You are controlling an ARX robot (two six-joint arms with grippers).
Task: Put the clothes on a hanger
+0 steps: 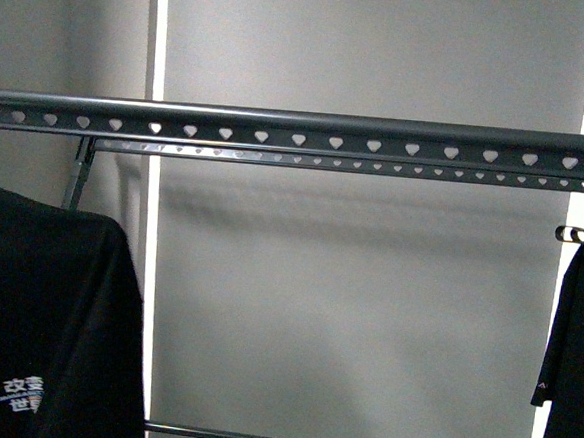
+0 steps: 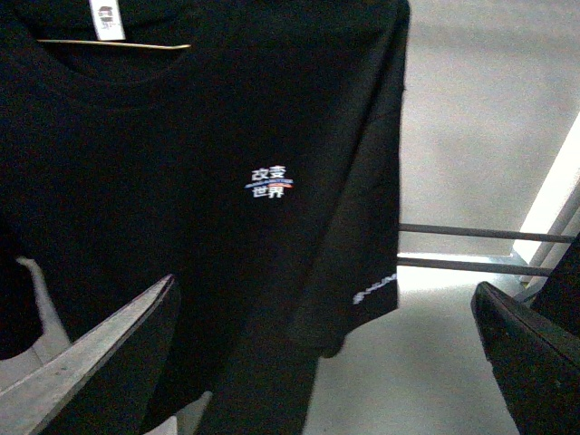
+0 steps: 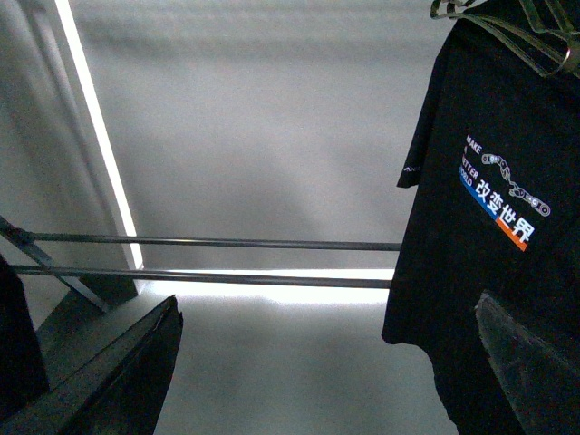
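Left gripper [image 2: 326, 288] spread wide, empty, facing the black T-shirt [image 2: 227, 118] on its brass hanger [image 2: 113, 43], left, below the rack's top rail [image 1: 299, 124]. Nothing grips it, so we reckon it's hooked on; hook unseen. Right gripper [image 3: 326, 304] spread too, nr the other black garment [image 3: 480, 272].

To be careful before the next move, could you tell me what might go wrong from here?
The left gripper is open, so the T-shirt could slip if it grabs cloth rather than the brass hanger. The rail's heart holes are small, so hooking on may miss. The other shirt hangs near the right gripper and could be bumped.
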